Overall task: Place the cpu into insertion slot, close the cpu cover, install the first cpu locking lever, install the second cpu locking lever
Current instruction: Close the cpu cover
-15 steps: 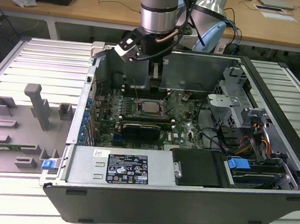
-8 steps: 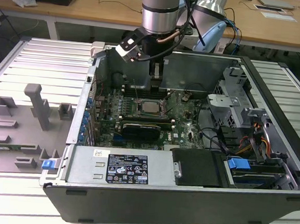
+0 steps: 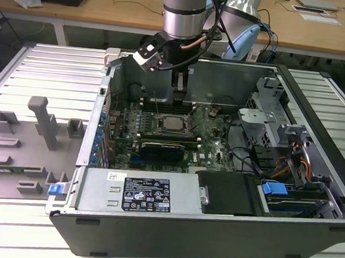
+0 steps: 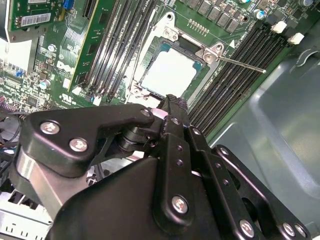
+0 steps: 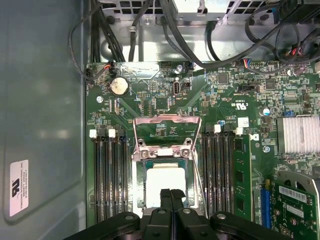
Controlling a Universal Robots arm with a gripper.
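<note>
The cpu (image 3: 173, 123) lies flat in the insertion slot (image 5: 138, 167), its pale silver top showing in both wrist views (image 4: 170, 74) (image 5: 164, 182). The cpu cover (image 5: 167, 120), a thin silvery frame, is swung open and stands back from the slot over the green board. A thin locking lever (image 4: 240, 64) sticks out free beside the slot, and another wire lever (image 5: 199, 175) runs along the slot's side. My gripper (image 3: 178, 96) hangs just above the near edge of the cpu (image 5: 171, 195) (image 4: 169, 102). Its fingers are pressed together with nothing between them.
Long black memory slots (image 5: 107, 175) flank the socket on both sides. Black cables (image 5: 165, 35) cross the board's far edge, and a finned heatsink (image 5: 297, 135) stands nearby. The grey case wall (image 5: 40, 110) rises close by. The power supply (image 3: 137, 192) and drive bays (image 3: 288, 174) fill the case front.
</note>
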